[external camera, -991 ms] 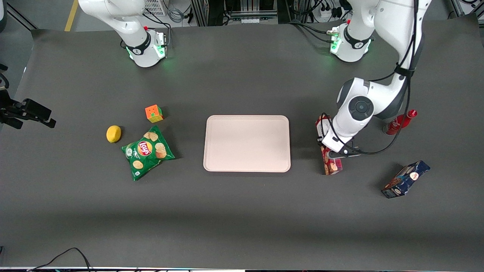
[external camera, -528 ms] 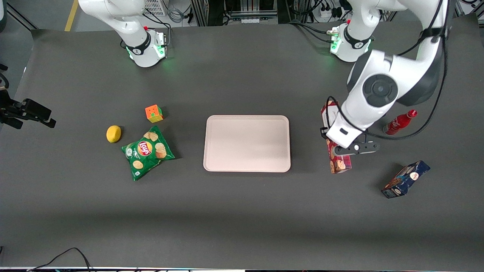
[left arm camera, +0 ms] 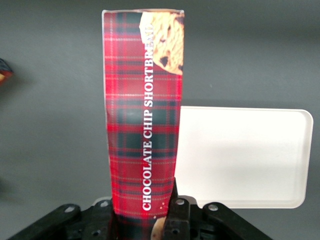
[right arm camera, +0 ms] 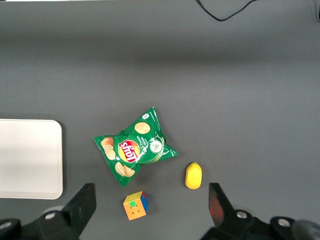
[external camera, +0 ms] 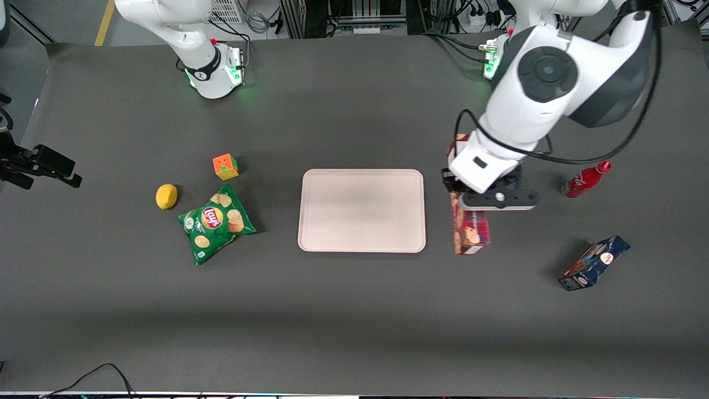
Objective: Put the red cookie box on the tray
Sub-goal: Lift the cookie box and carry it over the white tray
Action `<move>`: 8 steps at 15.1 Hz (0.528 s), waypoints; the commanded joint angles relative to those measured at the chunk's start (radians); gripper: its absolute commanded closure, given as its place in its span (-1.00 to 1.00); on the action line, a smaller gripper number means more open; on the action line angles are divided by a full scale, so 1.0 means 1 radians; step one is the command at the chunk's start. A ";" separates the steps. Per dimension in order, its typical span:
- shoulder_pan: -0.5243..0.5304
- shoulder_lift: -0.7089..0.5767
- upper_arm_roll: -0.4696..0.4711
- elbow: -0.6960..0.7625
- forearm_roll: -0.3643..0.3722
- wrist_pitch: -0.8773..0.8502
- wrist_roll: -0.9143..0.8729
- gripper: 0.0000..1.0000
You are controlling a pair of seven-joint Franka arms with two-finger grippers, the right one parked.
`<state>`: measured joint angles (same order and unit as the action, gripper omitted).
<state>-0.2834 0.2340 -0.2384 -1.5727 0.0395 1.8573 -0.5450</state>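
Since the earlier frames, red cookie box (external camera: 469, 230) has shifted toward tray (external camera: 361, 210), lifted off worktop (external camera: 354, 321) in the pincer (left arm camera: 145, 220), which is clamped on the box's middle. Box now hangs just beside the tray's edge on the working arm's side, not over it. Near to far: blue cookie box (external camera: 594, 263), Lay's chip bag (external camera: 216, 224), lemon (external camera: 166, 196), cola bottle (external camera: 585, 180), puzzle cube (external camera: 225, 166).

red cookie box (left arm camera: 142, 125): was red-and-dark plaid with white lettering
tray (external camera: 362, 210): was pale beige-pink
gripper (left arm camera: 145, 220): black, clamped on the box
table (external camera: 354, 310): dark grey
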 commanded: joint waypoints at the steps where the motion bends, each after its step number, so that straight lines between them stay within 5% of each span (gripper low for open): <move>1: -0.029 0.094 -0.067 0.039 0.035 0.039 -0.148 1.00; 8: -0.079 0.229 -0.098 -0.111 0.132 0.285 -0.250 1.00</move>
<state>-0.3464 0.4346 -0.3365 -1.6124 0.1291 2.0239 -0.7458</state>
